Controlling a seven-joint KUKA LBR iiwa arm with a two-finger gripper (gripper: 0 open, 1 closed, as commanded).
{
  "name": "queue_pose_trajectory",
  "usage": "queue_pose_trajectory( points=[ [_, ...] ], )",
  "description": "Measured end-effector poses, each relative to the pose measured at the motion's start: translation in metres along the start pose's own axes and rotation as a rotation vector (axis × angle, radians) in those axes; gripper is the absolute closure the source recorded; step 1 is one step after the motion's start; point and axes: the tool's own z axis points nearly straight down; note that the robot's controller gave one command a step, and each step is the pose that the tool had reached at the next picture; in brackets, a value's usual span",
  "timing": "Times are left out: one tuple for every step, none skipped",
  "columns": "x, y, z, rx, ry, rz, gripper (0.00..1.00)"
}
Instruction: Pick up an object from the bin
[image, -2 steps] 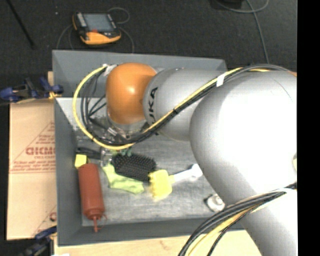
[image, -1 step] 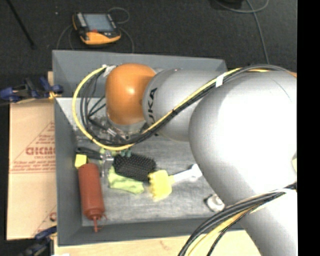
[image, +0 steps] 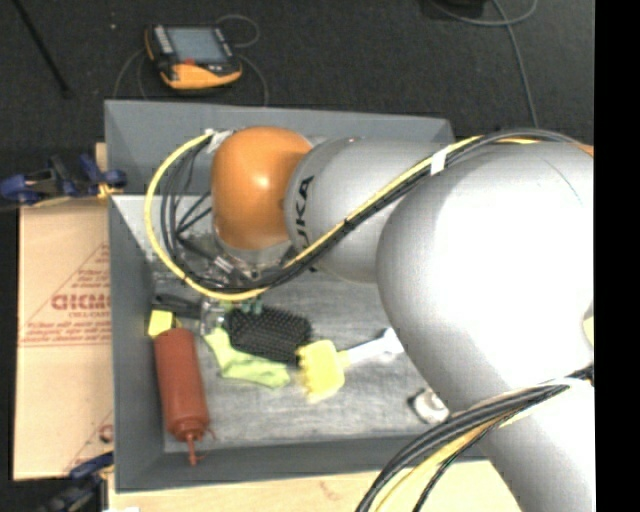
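My gripper (image: 214, 312) hangs low over the left part of the bin, under the arm's wrist. It is just above the spot where a small yellow block (image: 160, 323), a black bristled brush (image: 268, 335) and a crumpled green cloth (image: 246, 364) meet. A red squeeze bottle (image: 180, 381) lies lengthwise along the left wall, its nozzle toward the front. I see nothing held by the gripper.
A yellow brush head on a white handle (image: 323, 369) lies right of the cloth. A small white thing (image: 432, 405) rests near the front right, at the arm's edge. The big grey arm covers the right and back of the bin.
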Motion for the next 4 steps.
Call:
queue_pose_trajectory(
  points=[
    [0.000, 0.000, 0.000, 0.000, 0.000, 0.001, 1.00],
    [0.016, -0.006, -0.036, 0.003, 0.012, 0.005, 1.00],
    [0.004, -0.008, -0.100, 0.002, 0.005, -0.007, 1.00],
    [0.013, -0.015, -0.155, 0.002, 0.007, 0.011, 1.00]
  ],
)
